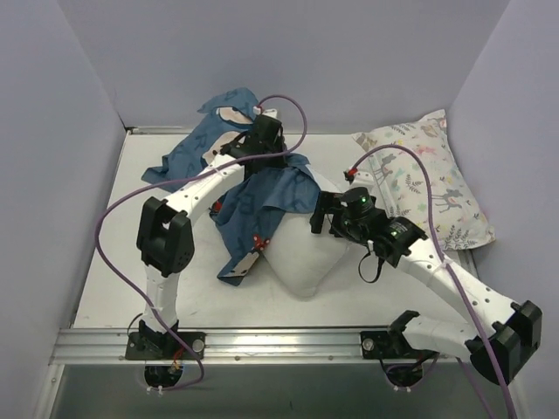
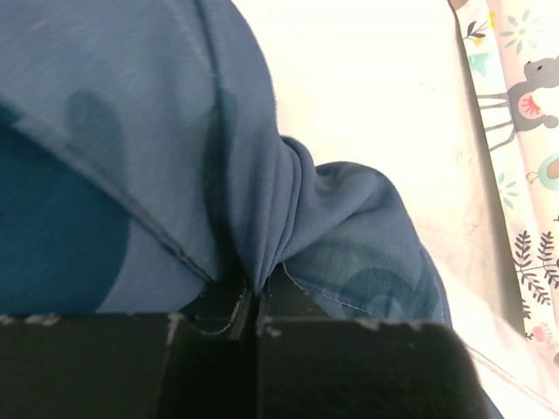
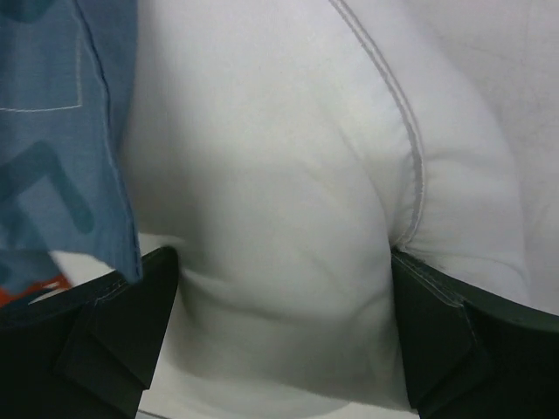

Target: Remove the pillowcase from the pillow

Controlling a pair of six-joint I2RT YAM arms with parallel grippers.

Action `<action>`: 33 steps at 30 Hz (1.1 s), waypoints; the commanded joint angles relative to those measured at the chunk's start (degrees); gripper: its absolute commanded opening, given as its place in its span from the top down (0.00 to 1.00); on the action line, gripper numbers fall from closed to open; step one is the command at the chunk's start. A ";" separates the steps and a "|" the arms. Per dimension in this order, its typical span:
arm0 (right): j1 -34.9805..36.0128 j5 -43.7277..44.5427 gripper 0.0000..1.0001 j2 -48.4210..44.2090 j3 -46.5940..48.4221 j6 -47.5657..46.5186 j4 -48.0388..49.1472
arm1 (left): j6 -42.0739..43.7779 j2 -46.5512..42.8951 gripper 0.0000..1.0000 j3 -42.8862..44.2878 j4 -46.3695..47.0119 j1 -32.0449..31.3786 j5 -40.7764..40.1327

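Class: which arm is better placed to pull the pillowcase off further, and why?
Left. The left gripper is shut on a fold of the pillowcase; the right gripper stands open astride the pillow, gripping no fabric.

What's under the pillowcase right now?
The pillow lies partly under the pillowcase; its near corner pokes out bare. How far it reaches beneath is hidden.

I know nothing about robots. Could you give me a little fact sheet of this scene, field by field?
Job: pulling the dark teal-blue, letter-printed fabric pillowcase off the plump plain white pillow
Left gripper: shut on a fold of pillowcase, toward the far side
Right gripper: open, straddling a pillow bulge
Progress: pillow's near corner bare, its far part under fabric
Bystander: smaller white deer-print pillow at the right, untouched
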 commanded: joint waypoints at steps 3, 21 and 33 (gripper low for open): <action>-3.62 1.65 0.00 7.82 -2.87 0.66 2.81 | -1.08 1.15 1.00 -9.29 -4.77 -1.77 1.60; -16.39 -1.27 0.13 21.03 22.18 -5.76 -4.21 | 0.39 -16.08 0.65 -28.22 7.90 -2.83 4.58; -16.84 -3.89 0.00 5.40 21.67 -7.17 -13.44 | 11.05 -27.06 0.06 -13.78 -6.68 -1.60 -12.98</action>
